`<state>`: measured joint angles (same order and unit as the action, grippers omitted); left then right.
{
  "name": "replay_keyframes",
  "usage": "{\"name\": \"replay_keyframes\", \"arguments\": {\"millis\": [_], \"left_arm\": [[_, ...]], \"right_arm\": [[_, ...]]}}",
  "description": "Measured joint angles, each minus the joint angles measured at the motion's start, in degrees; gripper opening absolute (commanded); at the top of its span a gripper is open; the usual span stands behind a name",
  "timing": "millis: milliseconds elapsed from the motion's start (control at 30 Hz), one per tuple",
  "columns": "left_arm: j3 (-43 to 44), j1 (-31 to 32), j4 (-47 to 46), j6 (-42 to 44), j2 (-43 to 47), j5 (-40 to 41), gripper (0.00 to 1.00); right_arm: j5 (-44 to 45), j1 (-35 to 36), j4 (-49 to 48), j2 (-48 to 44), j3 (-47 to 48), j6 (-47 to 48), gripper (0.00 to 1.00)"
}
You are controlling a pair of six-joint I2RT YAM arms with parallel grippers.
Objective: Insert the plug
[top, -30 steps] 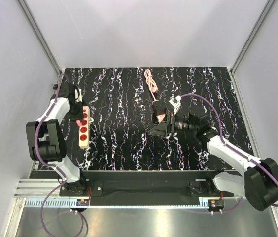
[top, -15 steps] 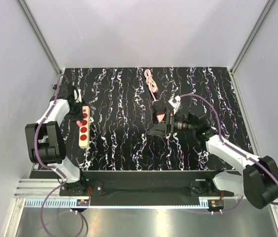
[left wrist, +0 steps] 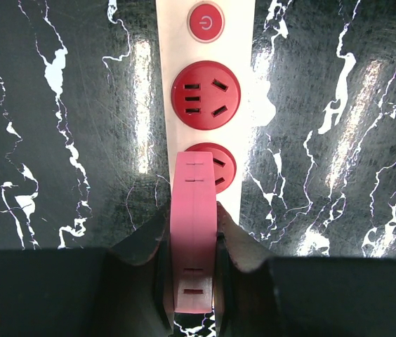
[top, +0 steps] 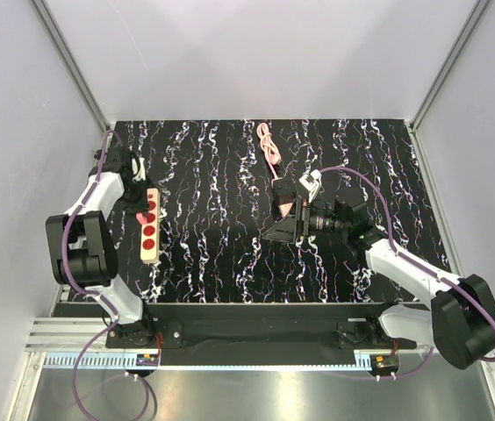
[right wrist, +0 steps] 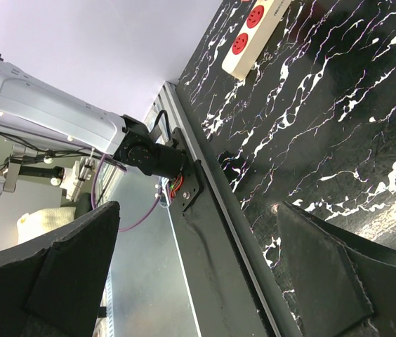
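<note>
1. Little shifts since a second ago: left hand (top: pixel 139 170) pinches the plug (left wrist: pixel 193 210), its tip over a red socket (left wrist: pixel 223 166), long axis along the power strip (left wrist: pixel 243 105).
2. Right hand (top: pixel 284 214) gapes empty, well apart over the table (top: pixel 221 263).

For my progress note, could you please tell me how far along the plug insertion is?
Done: the left gripper is shut on the plug, so pick-up is finished. In hand: the plug hangs over a red socket of the beige strip, partly covering it. Left: seating looks unconfirmed, so pressing it home and releasing likely remain. The right gripper is open and holds nothing.
</note>
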<state>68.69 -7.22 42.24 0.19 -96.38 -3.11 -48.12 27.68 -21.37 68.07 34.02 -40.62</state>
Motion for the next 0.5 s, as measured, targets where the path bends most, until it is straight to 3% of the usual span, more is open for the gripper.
{"name": "replay_keyframes", "arguments": {"millis": [500], "left_arm": [[0.3, 0.6, -0.1, -1.0, -0.1, 0.8, 0.0]], "right_arm": [[-0.9, 0.0, -0.3, 0.6, -0.3, -0.3, 1.0]]}}
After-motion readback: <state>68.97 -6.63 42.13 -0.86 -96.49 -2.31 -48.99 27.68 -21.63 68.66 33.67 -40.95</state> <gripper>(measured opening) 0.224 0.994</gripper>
